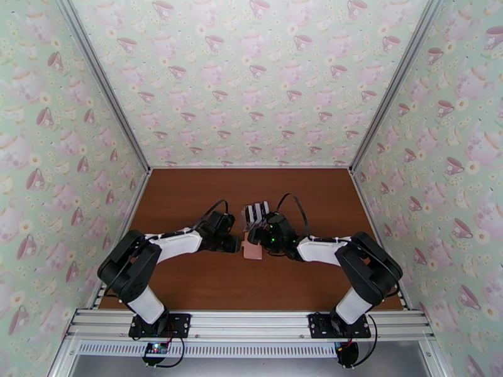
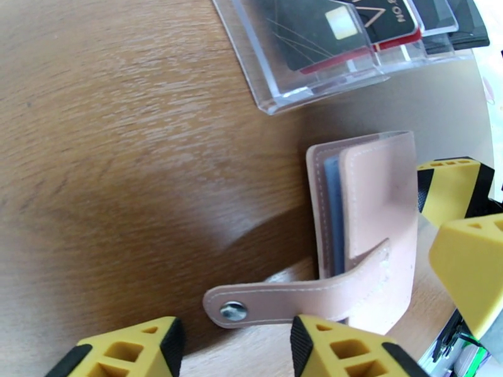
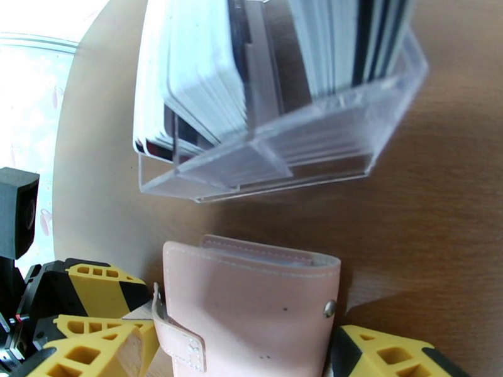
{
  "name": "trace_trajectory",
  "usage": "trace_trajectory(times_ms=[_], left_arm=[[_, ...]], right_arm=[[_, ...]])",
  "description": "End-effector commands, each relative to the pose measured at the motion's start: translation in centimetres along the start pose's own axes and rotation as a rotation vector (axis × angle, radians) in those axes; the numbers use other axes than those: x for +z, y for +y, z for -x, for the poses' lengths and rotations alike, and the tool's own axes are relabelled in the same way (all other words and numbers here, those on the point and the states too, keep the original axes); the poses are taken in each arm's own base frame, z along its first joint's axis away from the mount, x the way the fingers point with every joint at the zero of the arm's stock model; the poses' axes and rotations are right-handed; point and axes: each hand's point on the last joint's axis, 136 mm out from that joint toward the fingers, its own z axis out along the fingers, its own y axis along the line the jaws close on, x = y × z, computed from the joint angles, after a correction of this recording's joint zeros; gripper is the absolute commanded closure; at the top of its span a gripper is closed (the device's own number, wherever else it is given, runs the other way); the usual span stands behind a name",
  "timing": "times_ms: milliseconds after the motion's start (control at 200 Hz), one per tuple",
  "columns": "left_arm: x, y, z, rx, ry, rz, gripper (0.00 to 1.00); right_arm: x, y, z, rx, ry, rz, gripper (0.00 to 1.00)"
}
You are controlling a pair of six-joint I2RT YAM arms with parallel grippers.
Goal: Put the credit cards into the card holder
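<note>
- While both arms meet mid-frame in the top view, the card holder (image 1: 253, 250) sits on the brown table (image 1: 188, 278) between them, just below the clear card rack (image 1: 256, 213).
- left gripper (image 2: 236, 344): its 2 yellow fingers (image 2: 129, 350) stand apart at the bottom edge of the left wrist view. The snap tab (image 2: 276, 300) lies across the gap. Released, clamping nothing.
- card holder in that view: right of centre, pink, slightly ajar, with pale blue-grey pockets (image 2: 333, 212) showing at its open edge. The tab sticks out toward lower left and has a metal stud (image 2: 234, 310) at its end.
- right gripper (image 3: 242, 362): fingers at the bottom corners of the right wrist view, 1 on each side of the card holder. They are close to both edges but contact is unclear, so cannot tell if it is grasping.
- credit cards (image 2: 327, 32) stand in the card rack, upper right of the left wrist view, a black 1 with a chip in front. White card edges show at the top of the right wrist view.
- card rack and card holder are near each other but apart.
</note>
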Motion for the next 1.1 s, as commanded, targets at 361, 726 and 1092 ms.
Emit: trace_trajectory(times_ms=[361,726,1092], left_arm=[[1.6,3.0,-2.1,0.004,0.083,0.133,0.63],[1.8,3.5,-2.5,0.004,0.099,0.156,0.71],[2.4,4.1,-3.0,-0.001,0.131,0.188,0.83]], right_arm=[[1.2,-1.6,-2.8,0.048,0.1,-0.03,0.22],[1.2,-1.2,-3.1,0.058,0.11,-0.003,0.24],[-0.4,-1.9,-4.2,0.045,0.116,-0.036,0.23]])
